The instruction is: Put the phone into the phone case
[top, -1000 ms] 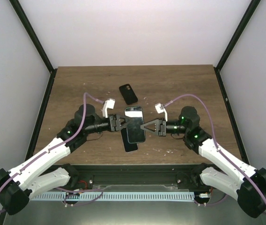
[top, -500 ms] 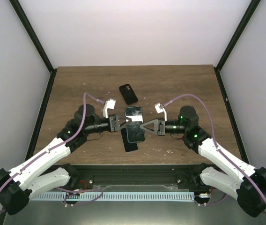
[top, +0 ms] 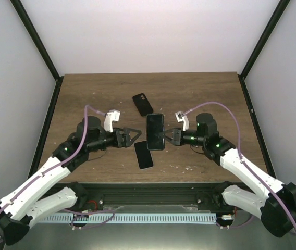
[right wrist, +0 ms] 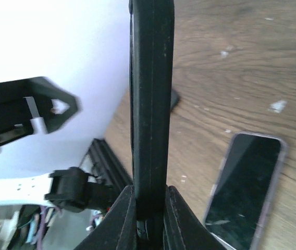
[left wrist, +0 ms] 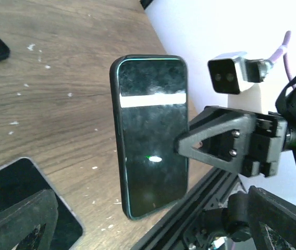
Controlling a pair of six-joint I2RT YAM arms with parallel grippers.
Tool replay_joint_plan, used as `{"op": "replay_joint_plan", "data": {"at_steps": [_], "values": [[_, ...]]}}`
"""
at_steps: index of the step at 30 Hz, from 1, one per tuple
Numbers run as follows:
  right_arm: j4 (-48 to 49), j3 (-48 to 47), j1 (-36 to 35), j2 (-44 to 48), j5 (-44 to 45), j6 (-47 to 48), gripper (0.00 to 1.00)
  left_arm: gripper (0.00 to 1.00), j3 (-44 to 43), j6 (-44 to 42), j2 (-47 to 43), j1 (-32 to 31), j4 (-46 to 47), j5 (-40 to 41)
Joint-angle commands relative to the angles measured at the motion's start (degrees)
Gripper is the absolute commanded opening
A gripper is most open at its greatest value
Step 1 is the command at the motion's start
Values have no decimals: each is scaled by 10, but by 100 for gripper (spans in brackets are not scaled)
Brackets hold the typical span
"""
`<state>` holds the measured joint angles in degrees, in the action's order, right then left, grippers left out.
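My right gripper (top: 167, 137) is shut on the right long edge of the phone (top: 155, 131) and holds it above the table, dark screen up. In the right wrist view the phone (right wrist: 151, 99) shows edge-on, with a seam along that edge, clamped between my fingers (right wrist: 124, 219). In the left wrist view the phone (left wrist: 150, 135) faces the camera, with the right gripper (left wrist: 189, 147) on its side. My left gripper (top: 132, 136) is open and empty, just left of the phone. No separate clear phone case with a white ring shows.
A dark glossy slab with a pale rim (top: 144, 154) lies flat on the table below the held phone; it also shows in the right wrist view (right wrist: 244, 187). A black slab with a corner camera cutout (top: 143, 104) lies farther back. The table's front rail (top: 153, 187) is close.
My left gripper has let go of the phone, opened and drawn back to the left. My right gripper has carried the phone slightly right and farther back.
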<state>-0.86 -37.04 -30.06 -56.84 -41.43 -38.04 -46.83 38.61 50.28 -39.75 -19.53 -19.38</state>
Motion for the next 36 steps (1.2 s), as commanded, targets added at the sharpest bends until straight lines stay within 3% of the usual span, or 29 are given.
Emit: {"op": "replay_joint_plan", "data": {"at_steps": [1, 10, 17, 25, 36], "values": [[-32, -20, 22, -24, 51, 44, 1, 100, -33, -54, -29, 0, -96, 70], [-45, 11, 34, -135, 84, 81, 1, 100, -38, -95, -91, 1, -149, 155], [-101, -21, 48, -231, 72, 108, 1, 100, -26, -94, -93, 0, -148, 149], [-96, -12, 62, -293, 48, 105, 1, 100, -18, -96, -84, 1, -142, 147], [-94, -12, 71, -340, 129, 99, 1, 100, -14, -97, -85, 0, -140, 149]]}}
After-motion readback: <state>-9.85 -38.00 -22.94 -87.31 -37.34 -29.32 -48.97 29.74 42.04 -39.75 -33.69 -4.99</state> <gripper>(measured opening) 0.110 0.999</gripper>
